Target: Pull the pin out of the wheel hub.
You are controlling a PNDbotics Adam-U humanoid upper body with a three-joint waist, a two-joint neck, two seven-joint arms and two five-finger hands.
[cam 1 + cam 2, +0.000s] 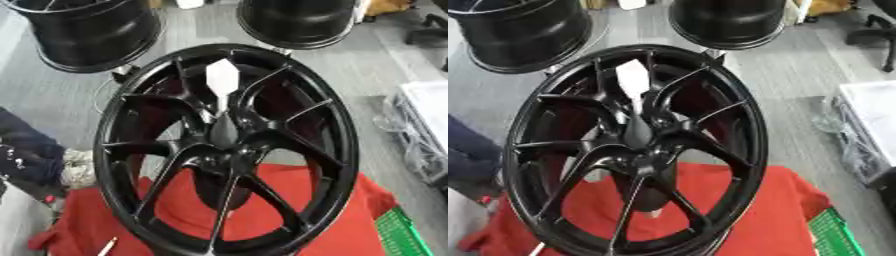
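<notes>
A: Closest to cam?
B: Big black wheel hub, lying face-up, fills most of the view. Spokes run from rim to centre.
A: What's it on?
B: Red cloth, spread under and behind the lower half of the hub.
A: Other big stuff?
B: Two more black rims on the grey floor behind it: one far left, one far right. Past the right edge, a white shelf unit w/ clear plastic. Green crate at the lower right corner, just beside the cloth.
A: The pin?
B: White piece, wide head up top, narrowing to a thin stem that runs down to the hub centre. Sits in the upper half, betw. spokes. Looks seated at the centre, but can't tell how deep.
A: Hands? Fingers?
B: No robot hand in either eye view, so nothing to say on fingers, and nothing touches the pin.
A: Small bits?
B: Thin pale stick on the cloth, lower left.
</notes>
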